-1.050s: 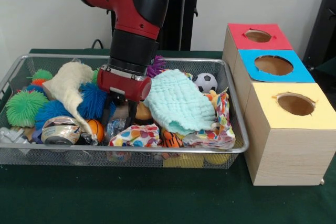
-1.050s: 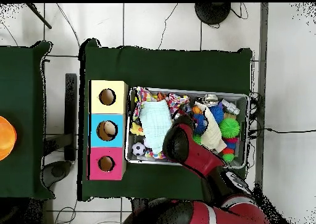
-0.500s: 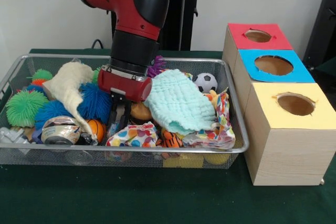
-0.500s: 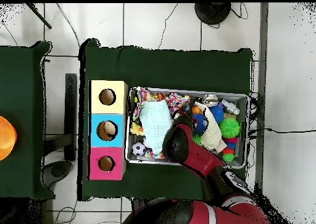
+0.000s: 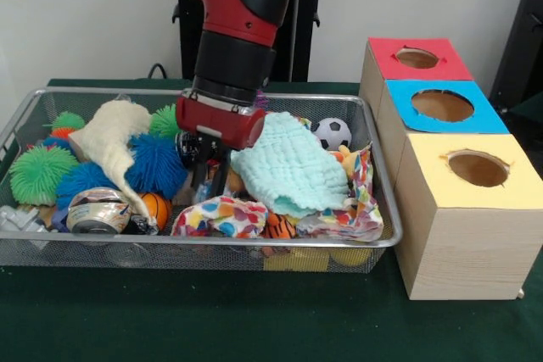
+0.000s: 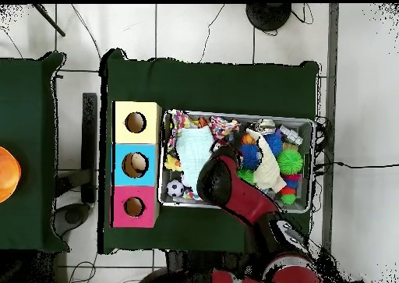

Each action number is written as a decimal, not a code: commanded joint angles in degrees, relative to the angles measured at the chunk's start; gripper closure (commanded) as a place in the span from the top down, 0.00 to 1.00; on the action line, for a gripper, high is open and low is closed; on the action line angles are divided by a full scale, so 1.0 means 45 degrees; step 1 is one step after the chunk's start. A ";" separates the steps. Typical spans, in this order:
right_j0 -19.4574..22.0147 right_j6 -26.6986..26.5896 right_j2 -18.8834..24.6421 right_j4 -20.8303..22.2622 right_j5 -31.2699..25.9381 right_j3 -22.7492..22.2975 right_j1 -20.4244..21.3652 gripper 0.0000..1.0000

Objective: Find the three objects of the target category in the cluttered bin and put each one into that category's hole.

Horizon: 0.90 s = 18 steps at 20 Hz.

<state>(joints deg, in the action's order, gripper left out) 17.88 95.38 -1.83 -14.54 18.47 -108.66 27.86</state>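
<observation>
My gripper (image 5: pixel 209 182) hangs inside the wire bin (image 5: pixel 212 244), between the blue spiky ball (image 5: pixel 153 163) and the mint cloth (image 5: pixel 293 163). Its black fingers (image 5: pixel 219 177) stand close together, and a small bluish piece (image 5: pixel 202 193) shows between them, just above the clutter. Right of the bin stand three boxes with round holes in their tops: red (image 5: pixel 386 52), blue (image 5: pixel 399 91) and yellow (image 5: pixel 433 146). From overhead the red arm (image 6: pixel 226 182) hides the gripper, reaching over the bin's (image 6: pixel 308 125) middle.
The bin also holds a soccer ball (image 5: pixel 333 133), a green spiky ball (image 5: pixel 38 174), a cream cloth (image 5: pixel 110 137), a crushed can (image 5: pixel 97 209), a small orange ball (image 5: pixel 155 208), a patterned cloth (image 5: pixel 221 216) and a tiger toy (image 5: pixel 276 226). The overhead view shows the blue box's hole (image 6: pixel 135 164) with something pale inside.
The fingers have drawn together from wide open. The gripper has since risen and shifted right, towards the mint cloth, with the bluish piece between its fingers.
</observation>
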 commanded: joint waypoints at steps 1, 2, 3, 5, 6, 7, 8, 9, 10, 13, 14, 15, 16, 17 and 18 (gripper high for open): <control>-0.1741 0.2307 -0.1155 -0.1893 -0.3927 -0.0132 0.1540 0.00; -0.2285 0.2216 -0.1870 -0.2078 -0.4732 0.0054 0.1780 0.00; -0.2763 0.2148 -0.2560 -0.2130 -0.5462 0.0320 0.1921 0.00; -0.3653 0.2296 -0.3690 -0.2188 -0.6496 0.0673 0.2046 0.00; -0.3975 0.2440 -0.4082 -0.2209 -0.6775 0.0799 0.1999 0.00; -0.4239 0.2623 -0.4425 -0.2178 -0.7102 0.0921 0.1990 0.00; -0.4519 0.2770 -0.4786 -0.2165 -0.7390 0.1081 0.1968 0.00; -0.4798 0.2916 -0.5148 -0.2152 -0.7679 0.1241 0.1946 0.00; -0.5038 0.3077 -0.5491 -0.2096 -0.8038 0.1399 0.2018 0.00; -0.5460 0.3307 -0.6179 -0.1842 -0.9026 0.1802 0.2233 0.00; -0.5622 0.3374 -0.6358 -0.1788 -0.9259 0.1882 0.2301 0.00; -0.5735 0.3432 -0.6513 -0.1753 -0.9522 0.1983 0.2335 0.00; -0.5828 0.3481 -0.6596 -0.1740 -0.9720 0.2023 0.2404 0.00; -0.5879 0.3497 -0.6645 -0.1725 -0.9887 0.2064 0.2461 0.00; -0.5950 0.3539 -0.6652 -0.1739 -0.9990 0.2042 0.2486 0.00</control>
<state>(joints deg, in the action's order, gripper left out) -8.56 95.38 -26.56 -20.78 -18.32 -104.56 37.59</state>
